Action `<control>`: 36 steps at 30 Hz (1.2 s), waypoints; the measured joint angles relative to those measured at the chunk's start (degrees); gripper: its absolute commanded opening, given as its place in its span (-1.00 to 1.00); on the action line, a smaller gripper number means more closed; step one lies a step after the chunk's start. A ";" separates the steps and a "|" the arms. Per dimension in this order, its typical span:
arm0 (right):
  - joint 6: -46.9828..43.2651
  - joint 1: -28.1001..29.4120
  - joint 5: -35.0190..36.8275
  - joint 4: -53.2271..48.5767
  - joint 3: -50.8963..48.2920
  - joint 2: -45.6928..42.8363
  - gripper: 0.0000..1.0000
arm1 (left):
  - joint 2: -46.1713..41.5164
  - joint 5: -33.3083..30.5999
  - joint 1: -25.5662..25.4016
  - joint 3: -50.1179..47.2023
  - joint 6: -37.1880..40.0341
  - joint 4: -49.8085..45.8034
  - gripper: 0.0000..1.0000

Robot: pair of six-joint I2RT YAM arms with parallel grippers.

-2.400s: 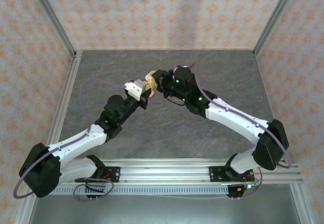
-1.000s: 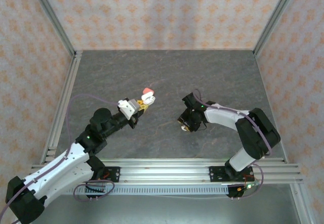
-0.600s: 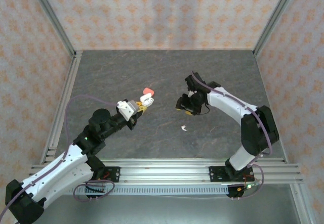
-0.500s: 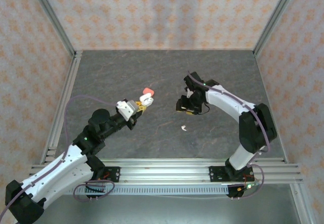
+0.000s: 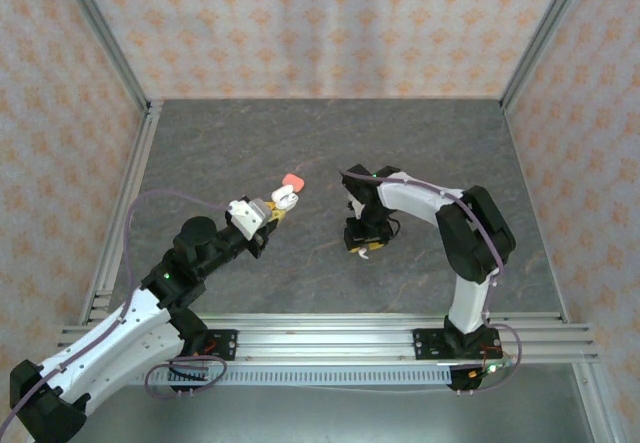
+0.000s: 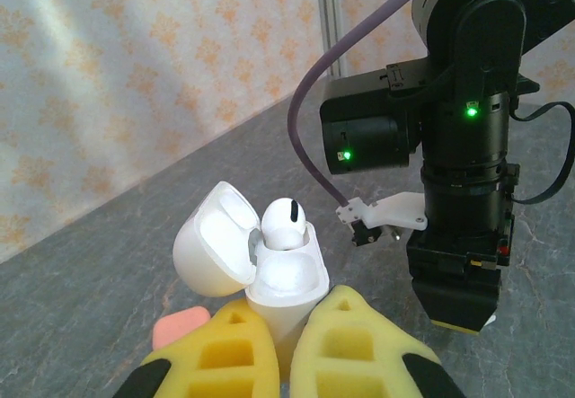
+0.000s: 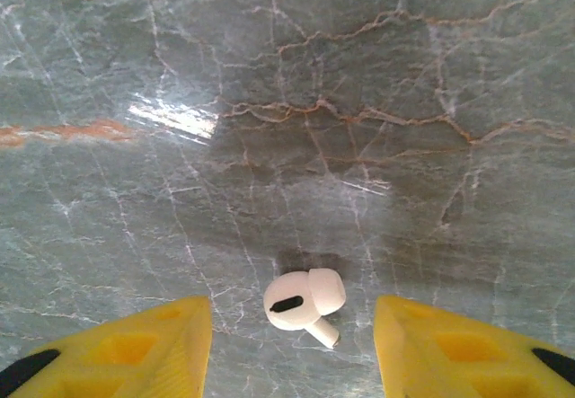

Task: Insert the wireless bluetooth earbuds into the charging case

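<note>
Loose white earbud [image 7: 304, 301]: lies on its side on the grey marbled table [image 7: 377, 92], stem pointing to about 4 o'clock in the right wrist view. It sits between the two yellow fingers [image 7: 135, 349] of the right gripper [image 5: 361, 246], closer to the right one, with a gap on each side. Jaws are open and touch nothing. In the top view this gripper points down at the table, at about 4 o'clock from the case.

Charging case [image 6: 287, 277]: white, lid [image 6: 211, 245] swung open to 9 o'clock. A second white earbud [image 6: 283, 223] stands in it with its rounded head poking out, and the bay beside it cannot be made out. The left gripper [image 6: 287, 335] has its jaws closed on the lower body of the case and holds it upright, apparently clear of the table.

Coral-pink object [image 5: 293, 181]: on the table near the case, at roughly 1 o'clock from it in the top view. Too small to tell whether it is a case or an earbud.
</note>
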 measured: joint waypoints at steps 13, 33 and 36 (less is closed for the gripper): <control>-0.22 0.39 0.79 0.63 -0.02 1.95 -0.18 | 0.00 -0.11 0.00 0.22 -0.02 -0.68 -1.00; 9.73 -0.79 -3.28 1.42 -0.90 -1.11 -0.53 | 0.48 -0.07 0.00 0.22 -1.14 -0.66 -1.00; 13.25 -1.95 -5.25 2.80 -0.90 -3.80 -0.54 | 0.92 -0.04 0.00 0.50 -1.75 0.00 -1.00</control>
